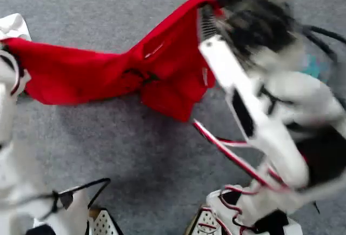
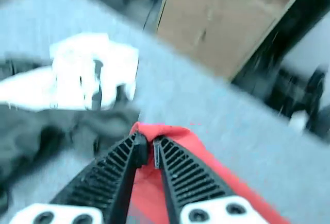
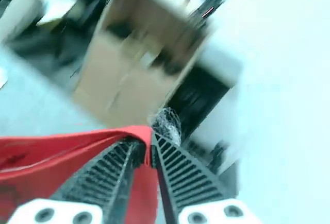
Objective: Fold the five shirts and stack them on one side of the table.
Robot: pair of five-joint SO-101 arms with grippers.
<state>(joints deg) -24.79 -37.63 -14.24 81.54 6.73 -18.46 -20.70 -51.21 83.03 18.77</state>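
The red shirt point(image 1: 97, 73) hangs in the air over the grey table point(image 1: 162, 165), stretched between the two arms from about 9 o'clock to 1 o'clock in the high view, its middle sagging down toward the centre. The left gripper point(image 2: 147, 149) is pressed together on a red edge at the 9 o'clock end. The right gripper point(image 3: 149, 144) pinches another edge up at 1 o'clock, its arm raised high. The step in hand looks like spreading the shirt out before any fold is made (creases and doubled layers show, but the folding itself seems not yet begun). The next move probably calls for lowering both ends together, keeping the cloth taut so it lands flat and not bunched under its sagging middle. A white shirt point(image 1: 13, 25) lies at 10 o'clock on the table edge, just beside the left end of the red one, and the left wrist view shows a dark garment point(image 2: 46, 131) lying next to it. These are likely others of the five, and they crowd that side, so the red shirt may land on them if set down too far toward 9 o'clock. A wooden cabinet point(image 2: 221, 23) stands beyond the table.
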